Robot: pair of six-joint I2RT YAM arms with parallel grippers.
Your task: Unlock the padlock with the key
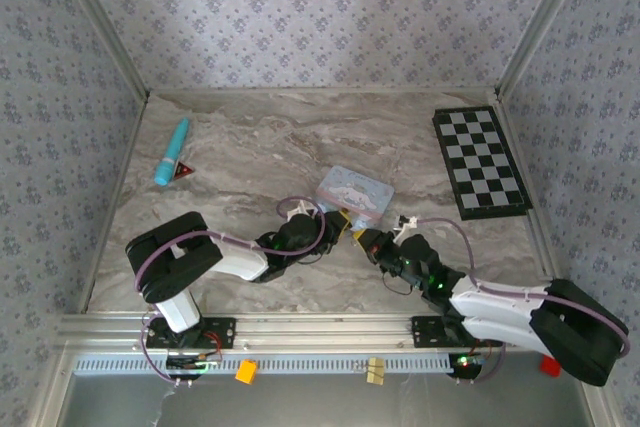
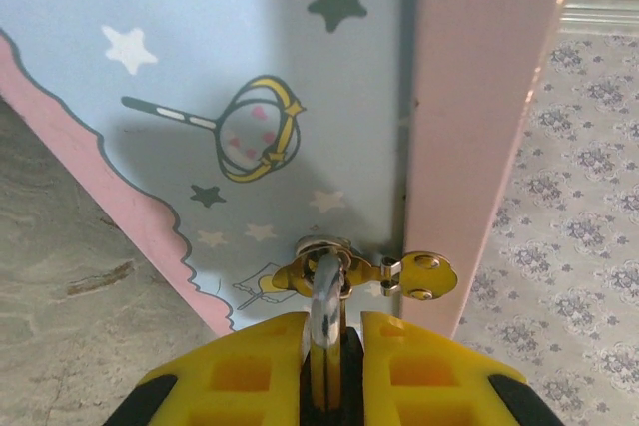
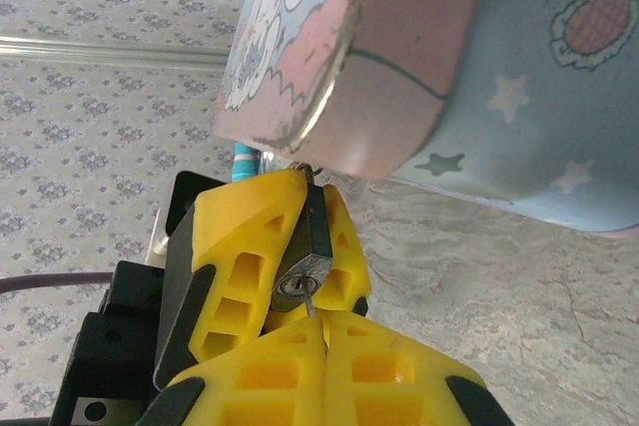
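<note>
Sitting nearest, under my bases: a small yellow block (image 1: pixel 246 370), a tan clip (image 1: pixel 375 370) and a red piece (image 1: pixel 548 365) along the front rail (image 1: pixel 320 329).
My arms: both reach inward over the marble table (image 1: pixel 240 147), and their tips meet just in front of the tin.
My right gripper (image 3: pixel 321 334): the yellow fingers are pressed almost together. They pinch a thin metal blade, the key (image 3: pixel 312 308).
The key: its tip touches the silver keyway in the end of the padlock (image 3: pixel 305 266). How deep it sits I cannot tell.
My left gripper (image 2: pixel 324 331): the jaws are closed on the padlock's dark body, with one yellow finger on each flat side. The keyway end is turned toward my right gripper.
The padlock: held between my two grippers at the near side of the tin. Its shackle (image 2: pixel 324 301) rises out of my left fingers and passes through the gold clasp (image 2: pixel 364 274).
The tin (image 1: pixel 355 192): pale blue and pink with stars, lying near mid-table, with the clasp on the side facing me.
Farther left: a teal stick (image 1: pixel 172 150) with a small red triangle (image 1: pixel 183 169) just beside its near end.
Farther right: a checkerboard (image 1: pixel 480 162) flat on the table near the right wall.
Farthest: floral-papered walls (image 1: pixel 320 17) on three sides.
</note>
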